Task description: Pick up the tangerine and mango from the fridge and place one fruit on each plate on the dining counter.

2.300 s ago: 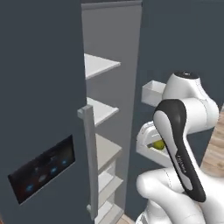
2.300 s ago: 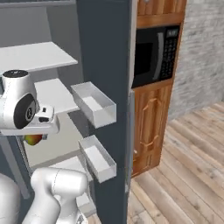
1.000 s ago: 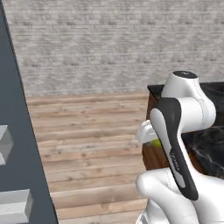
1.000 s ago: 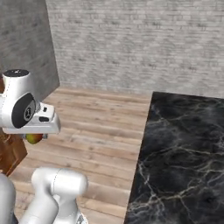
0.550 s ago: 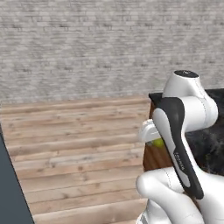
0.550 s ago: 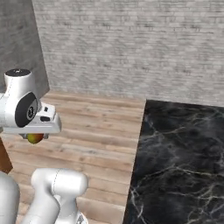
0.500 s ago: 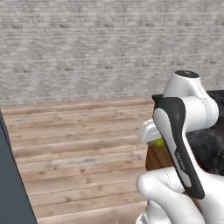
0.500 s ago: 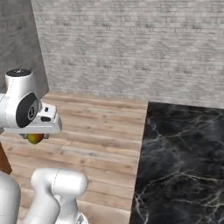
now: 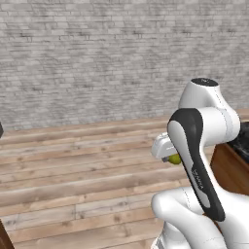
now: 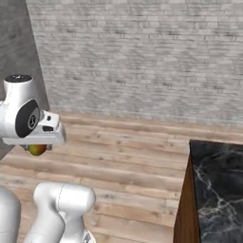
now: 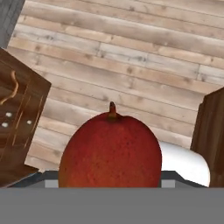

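My gripper (image 10: pixel 38 148) is gripping the mango (image 11: pixel 110 150). In the hand view the fruit is sitting right at the bottom, between where my fingertips rise, deep red all over the face turned to the camera, with its short brown stem pointing up the picture. Beyond it I am seeing wooden floor planks (image 11: pixel 131 61).

In the right base view my hand is hanging at the left, and a small part of the mango, red with a yellow-green patch, is showing just under the flat pale hand block. In the left base view the same fruit is peeking out as a yellow-green sliver (image 9: pixel 174 158) just beside my dark forearm.

The mango is being carried in the air, above the floor and touching no surface.

The dining counter (image 10: pixel 219 185) is lying at the lower right of the right base view: glossy black marble with pale veins on a brown wooden side. Its corner is also showing at the right edge of the left base view (image 9: pixel 241 138). My hand and the fruit are well apart from it, out to its left.

A pale grey brick wall (image 10: pixel 142 57) is running across the background, with the plank floor in front of it.
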You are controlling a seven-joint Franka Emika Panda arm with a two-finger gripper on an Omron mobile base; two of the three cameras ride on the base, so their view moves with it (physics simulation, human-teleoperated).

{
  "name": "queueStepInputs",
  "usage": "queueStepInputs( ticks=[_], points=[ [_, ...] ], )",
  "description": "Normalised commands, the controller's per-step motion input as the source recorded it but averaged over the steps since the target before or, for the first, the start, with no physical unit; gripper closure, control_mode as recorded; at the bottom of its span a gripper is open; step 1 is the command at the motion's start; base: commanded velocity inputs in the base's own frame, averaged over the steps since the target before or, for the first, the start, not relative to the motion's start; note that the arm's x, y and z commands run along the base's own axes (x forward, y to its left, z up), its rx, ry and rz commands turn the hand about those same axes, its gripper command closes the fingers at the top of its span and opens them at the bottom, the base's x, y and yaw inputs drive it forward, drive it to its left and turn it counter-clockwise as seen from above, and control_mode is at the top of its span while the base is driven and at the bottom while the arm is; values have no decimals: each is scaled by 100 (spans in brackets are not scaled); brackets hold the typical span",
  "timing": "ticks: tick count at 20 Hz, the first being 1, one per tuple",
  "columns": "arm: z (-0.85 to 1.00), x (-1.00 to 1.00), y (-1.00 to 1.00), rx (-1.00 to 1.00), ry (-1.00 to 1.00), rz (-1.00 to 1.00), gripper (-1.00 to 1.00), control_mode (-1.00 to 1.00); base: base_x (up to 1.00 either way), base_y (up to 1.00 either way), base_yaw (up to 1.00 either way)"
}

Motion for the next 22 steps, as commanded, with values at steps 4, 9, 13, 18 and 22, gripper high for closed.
queueStepInputs(
  ticks=[4,9,13,18,22],
  points=[
    [0,0,0,0,0,0,100,100,100,47,-19],
    [0,0,0,0,0,0,100,100,100,22,-38],
    [0,0,0,0,0,0,100,100,81,33,-65],
    [0,0,0,0,0,0,100,100,65,53,-75],
    [0,0,0,0,0,0,100,100,88,66,-72]
  ],
)
